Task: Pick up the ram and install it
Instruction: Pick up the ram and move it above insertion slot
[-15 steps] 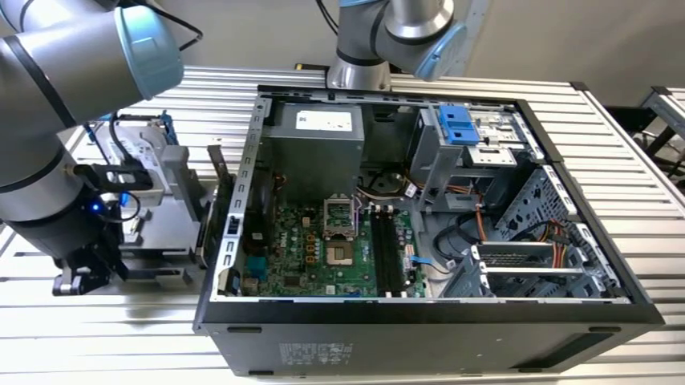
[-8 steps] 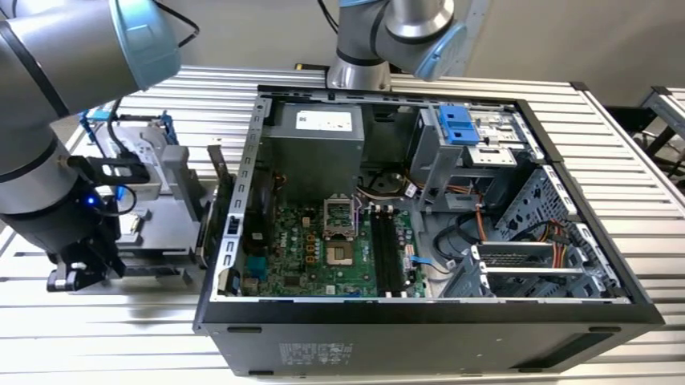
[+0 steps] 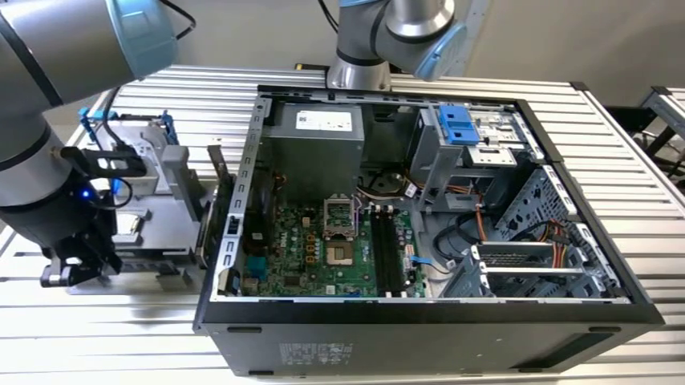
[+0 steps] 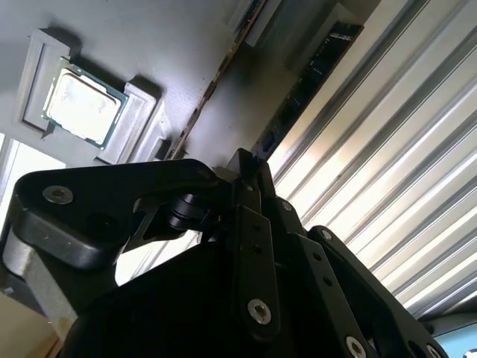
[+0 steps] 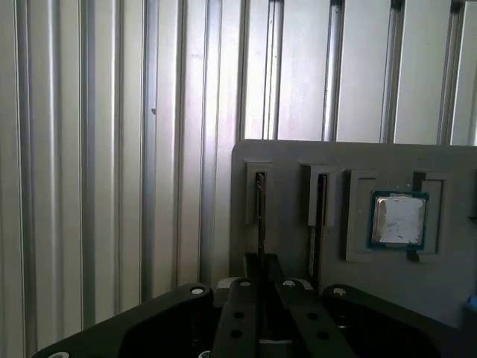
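The ram (image 5: 261, 201) is held on edge just above its slot in a grey holder block (image 5: 298, 160). It is the stick farther from the processor chip, and it looks dark in the second wrist view (image 4: 317, 74). My gripper (image 5: 261, 272) holds it around the middle, fingers drawn together on the thin edge, as the second wrist view also shows (image 4: 252, 165). In the exterior view the gripper (image 3: 73, 271) is low over the holder (image 3: 160, 241), at that view's left, beside the open computer case (image 3: 428, 317). The motherboard's long black memory slots (image 3: 387, 249) lie inside the case.
A second stick (image 5: 322, 201) stands in the neighbouring slot, with a processor chip (image 5: 399, 220) in a pocket beyond it. A blue-handled drive frame (image 3: 150, 140) sits at the holder's far end. Another arm's base (image 3: 386, 40) stands behind the case. Ribbed metal table all around.
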`<control>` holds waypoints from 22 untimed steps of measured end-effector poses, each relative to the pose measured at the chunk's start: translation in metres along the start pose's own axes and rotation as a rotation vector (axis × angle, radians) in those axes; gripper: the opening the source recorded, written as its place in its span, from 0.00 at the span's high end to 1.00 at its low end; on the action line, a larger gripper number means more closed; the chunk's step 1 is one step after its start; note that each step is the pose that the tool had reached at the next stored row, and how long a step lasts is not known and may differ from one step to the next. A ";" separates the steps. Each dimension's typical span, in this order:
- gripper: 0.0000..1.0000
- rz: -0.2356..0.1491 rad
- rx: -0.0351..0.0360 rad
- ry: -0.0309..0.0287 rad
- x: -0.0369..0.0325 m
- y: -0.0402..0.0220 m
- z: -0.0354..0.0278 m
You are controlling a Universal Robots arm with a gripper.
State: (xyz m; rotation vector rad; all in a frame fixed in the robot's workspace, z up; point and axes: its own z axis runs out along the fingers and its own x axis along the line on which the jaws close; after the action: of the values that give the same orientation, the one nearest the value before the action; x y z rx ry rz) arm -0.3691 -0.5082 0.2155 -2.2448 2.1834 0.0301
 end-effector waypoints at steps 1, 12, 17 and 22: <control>1.00 0.000 0.0000 0.0000 0.0000 0.0000 -0.0013; 1.00 0.003 0.0001 0.0000 -0.0003 0.0001 -0.0151; 1.00 0.004 0.0000 0.0000 -0.0004 0.0002 -0.0219; 1.00 0.005 0.0001 0.0000 -0.0006 0.0002 -0.0282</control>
State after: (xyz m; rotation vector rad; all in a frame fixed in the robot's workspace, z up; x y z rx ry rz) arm -0.3691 -0.5082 0.2436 -2.2393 2.1890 0.0300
